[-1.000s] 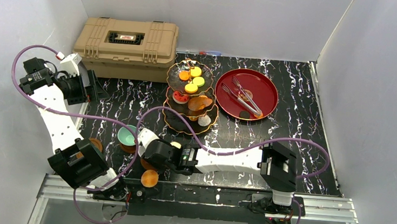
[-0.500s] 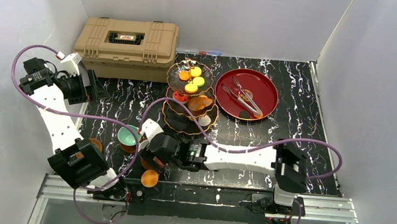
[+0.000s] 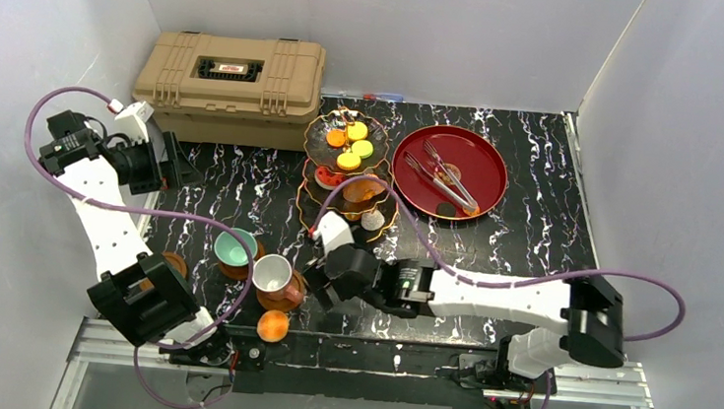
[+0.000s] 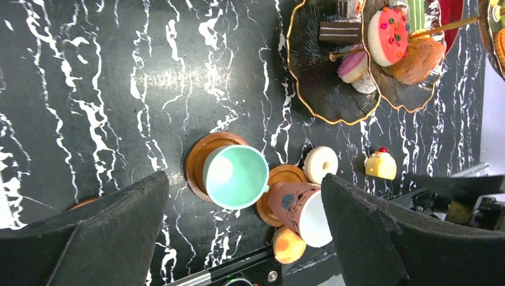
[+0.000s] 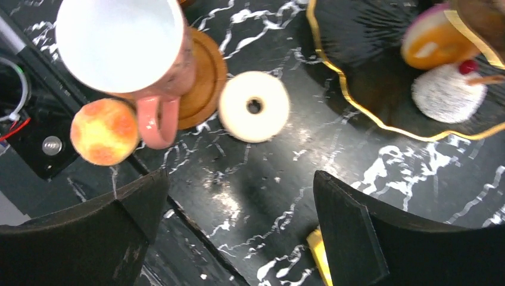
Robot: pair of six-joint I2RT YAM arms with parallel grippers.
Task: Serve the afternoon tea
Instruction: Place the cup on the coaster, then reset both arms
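Stretched leftward along the near edge of the surface (image 3: 534, 229): the right gripper (image 5: 238, 179), fingers spread wide, nothing between them. Just beyond those fingertips, roughly on the line between them: the white donut (image 5: 254, 106), flat on the surface. Close beside it on the left, touching or all but touching, the brown saucer (image 5: 205, 77) under the white cup (image 5: 119, 42). Just to the far side, the bottom tier of the three-tier stand (image 5: 369, 59). Round, so no long axis to square up to; only a need to centre the gap over the ring and come down. Hidden beneath the gripper in the top view, the height above it still well clear. By position a job for the right arm: left gripper (image 3: 176, 161) raised well apart at the far left, fingers likewise apart and empty, looking down toward the teal cup (image 4: 235, 177). Worth minding the cup's pink handle and the orange ball (image 5: 104, 131) on the near-left side when closing.
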